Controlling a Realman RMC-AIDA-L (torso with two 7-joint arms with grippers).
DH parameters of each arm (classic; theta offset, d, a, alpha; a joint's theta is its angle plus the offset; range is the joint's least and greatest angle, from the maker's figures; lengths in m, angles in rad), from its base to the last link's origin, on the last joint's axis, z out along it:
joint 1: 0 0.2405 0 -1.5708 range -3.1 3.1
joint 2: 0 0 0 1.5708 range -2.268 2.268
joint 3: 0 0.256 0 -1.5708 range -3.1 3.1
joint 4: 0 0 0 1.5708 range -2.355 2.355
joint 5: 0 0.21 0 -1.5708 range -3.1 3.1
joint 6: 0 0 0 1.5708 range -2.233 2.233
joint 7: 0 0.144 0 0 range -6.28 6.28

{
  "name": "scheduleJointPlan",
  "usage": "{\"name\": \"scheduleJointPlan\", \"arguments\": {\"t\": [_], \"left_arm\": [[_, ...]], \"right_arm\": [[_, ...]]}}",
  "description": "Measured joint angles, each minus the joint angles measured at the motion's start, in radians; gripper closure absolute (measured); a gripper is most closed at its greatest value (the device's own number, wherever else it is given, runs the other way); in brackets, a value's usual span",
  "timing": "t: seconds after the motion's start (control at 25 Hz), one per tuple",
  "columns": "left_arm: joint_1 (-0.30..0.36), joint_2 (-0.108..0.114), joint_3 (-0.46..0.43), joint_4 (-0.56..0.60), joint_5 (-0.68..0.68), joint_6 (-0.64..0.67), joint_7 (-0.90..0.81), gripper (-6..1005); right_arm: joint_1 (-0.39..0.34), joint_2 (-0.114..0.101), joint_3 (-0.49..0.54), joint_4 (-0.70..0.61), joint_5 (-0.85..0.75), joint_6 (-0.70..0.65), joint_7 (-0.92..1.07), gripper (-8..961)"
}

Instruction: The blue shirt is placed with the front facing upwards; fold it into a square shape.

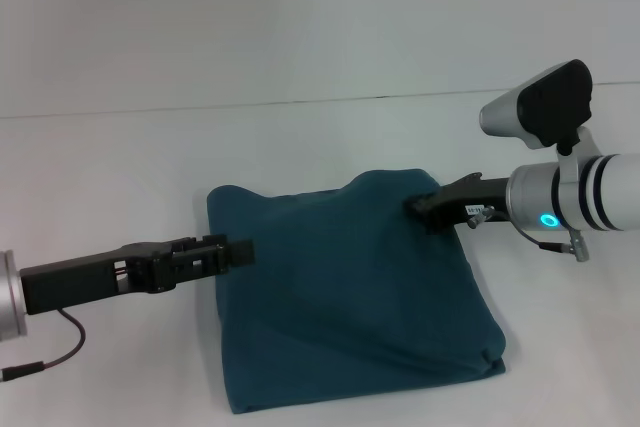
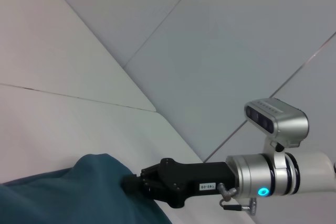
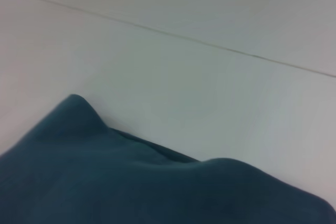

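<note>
The blue shirt (image 1: 350,287) lies on the white table (image 1: 120,167) as a rough square bundle, with no lettering showing. My right gripper (image 1: 420,205) is shut on the shirt's far right corner and holds it up in a small peak; the left wrist view shows the same pinch, right gripper (image 2: 131,184) on the blue shirt (image 2: 79,192). My left gripper (image 1: 238,251) reaches in well above the table from the left and overlaps the shirt's left edge at mid-height. The right wrist view shows only the blue shirt (image 3: 131,182) and the table behind it.
Bare white table surface (image 3: 173,77) surrounds the shirt on all sides. A seam line (image 1: 300,102) runs across the table behind the shirt. A cable (image 1: 60,347) hangs from my left arm near the front left.
</note>
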Motion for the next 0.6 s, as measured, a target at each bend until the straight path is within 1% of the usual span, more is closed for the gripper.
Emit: {"name": "scheduleJointPlan", "arguments": {"t": [0.12,0.24,0.4,0.6], "left_arm": [[0.001,0.0,0.0,-0.001,0.0,0.0,0.005,277],[0.001,0.0,0.0,-0.001,0.0,0.004,0.006,278],[0.003,0.001,-0.003,-0.001,0.0,0.012,0.01,279],[0.005,0.0,-0.01,0.0,0.0,0.023,0.03,276]], "right_arm": [[0.003,0.003,-0.019,0.007,0.002,0.055,0.004,946],[-0.012,0.006,-0.013,-0.011,0.034,0.095,0.006,946],[-0.075,0.001,-0.008,-0.098,0.124,0.074,0.0,945],[-0.165,-0.001,-0.006,-0.22,0.17,0.004,-0.003,944]]}}
